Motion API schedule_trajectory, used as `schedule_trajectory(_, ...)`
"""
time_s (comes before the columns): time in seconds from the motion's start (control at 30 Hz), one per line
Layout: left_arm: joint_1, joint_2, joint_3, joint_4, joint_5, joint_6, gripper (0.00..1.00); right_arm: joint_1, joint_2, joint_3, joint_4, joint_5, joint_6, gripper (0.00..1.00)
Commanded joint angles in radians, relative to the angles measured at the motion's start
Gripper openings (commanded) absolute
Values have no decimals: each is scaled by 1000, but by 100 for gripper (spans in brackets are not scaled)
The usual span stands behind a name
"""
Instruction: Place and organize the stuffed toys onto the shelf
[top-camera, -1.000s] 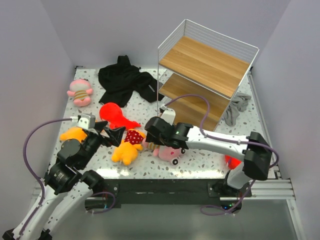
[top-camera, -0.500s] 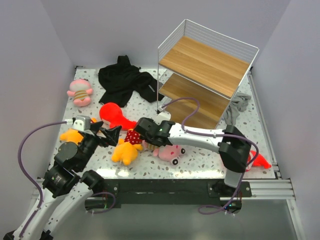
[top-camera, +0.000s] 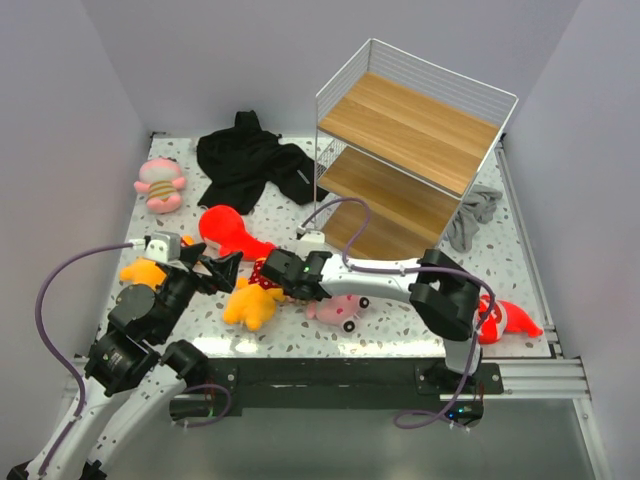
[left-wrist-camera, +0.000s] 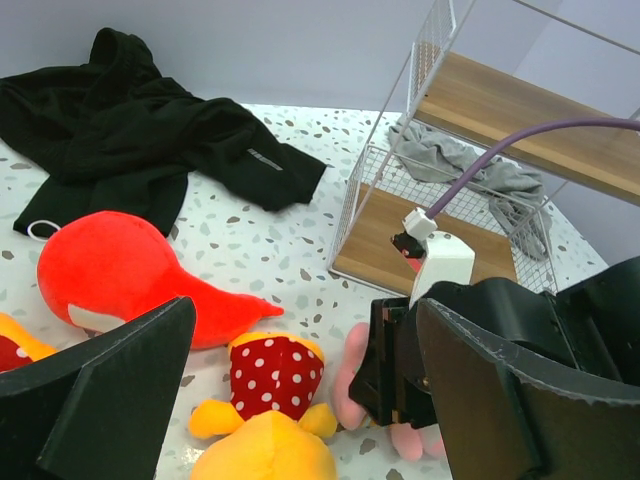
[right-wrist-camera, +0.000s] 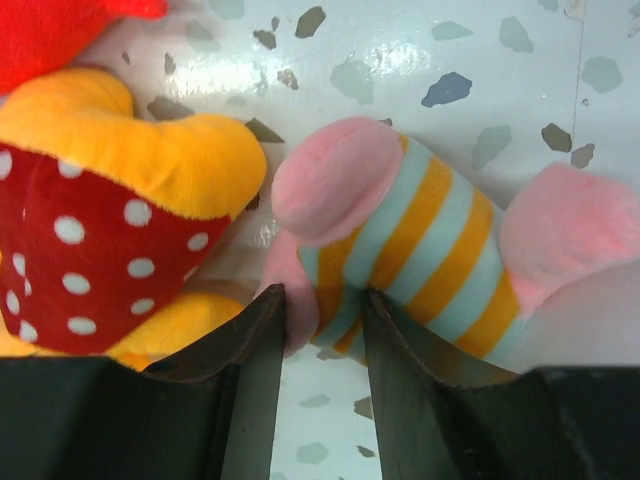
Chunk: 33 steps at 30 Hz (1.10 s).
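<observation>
The pink striped toy (right-wrist-camera: 430, 250) lies on the tabletop (top-camera: 390, 332) in front of the shelf (top-camera: 410, 150), touching the orange bibbed toy (right-wrist-camera: 150, 190). The right gripper (right-wrist-camera: 322, 300) is narrow, both fingers (right-wrist-camera: 250, 380) still apart at the pink toy's side. The left gripper (left-wrist-camera: 305, 303), wide and holding nothing, hovers beyond the orange bibbed toy from the shelf. A second ago the right gripper stood wider and nearer the shelf.
</observation>
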Motion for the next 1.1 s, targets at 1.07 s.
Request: schedule_trajectory(1.07,-1,4,18,12,-42,-23,97,152,-200,-140,-22,255,-253,55)
